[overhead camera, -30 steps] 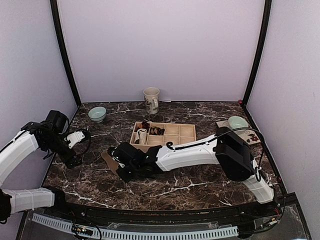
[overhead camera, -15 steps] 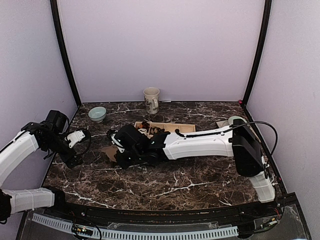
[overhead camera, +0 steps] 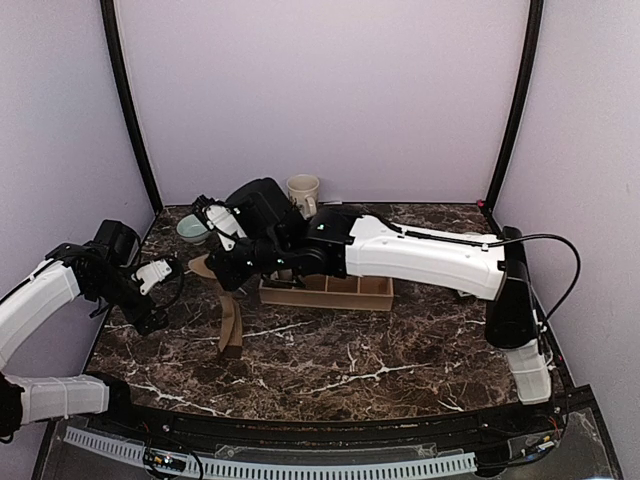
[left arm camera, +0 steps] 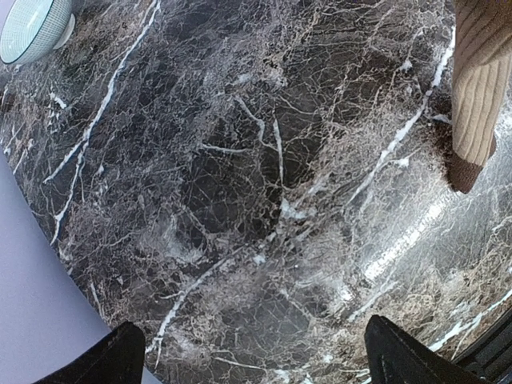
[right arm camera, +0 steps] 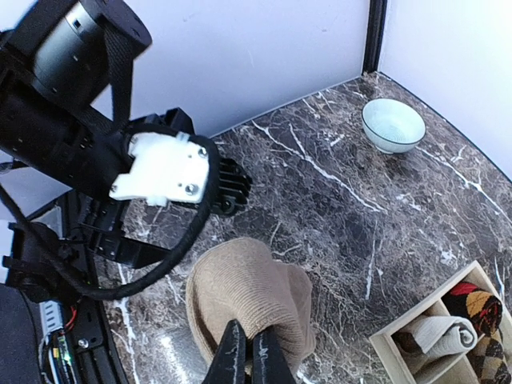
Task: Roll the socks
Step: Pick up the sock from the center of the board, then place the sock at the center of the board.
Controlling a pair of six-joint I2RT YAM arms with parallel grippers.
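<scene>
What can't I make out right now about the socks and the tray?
Top view: the right arm hides most of the wooden tray and its contents.
Right wrist view: the frame edge cuts off the tray and the argyle sock.
Left wrist view: the tan sock is cut off at the top, its held end unseen.

The right arm (overhead camera: 420, 255) stretches far leftward, right hand (right arm camera: 246, 356) raised and pinched shut; the left hand (left arm camera: 256, 356) hangs wide open.

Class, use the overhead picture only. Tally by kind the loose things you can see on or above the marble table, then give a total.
bowl: 1
mug: 1
wooden tray: 1
tan sock: 1
Total: 4
</scene>
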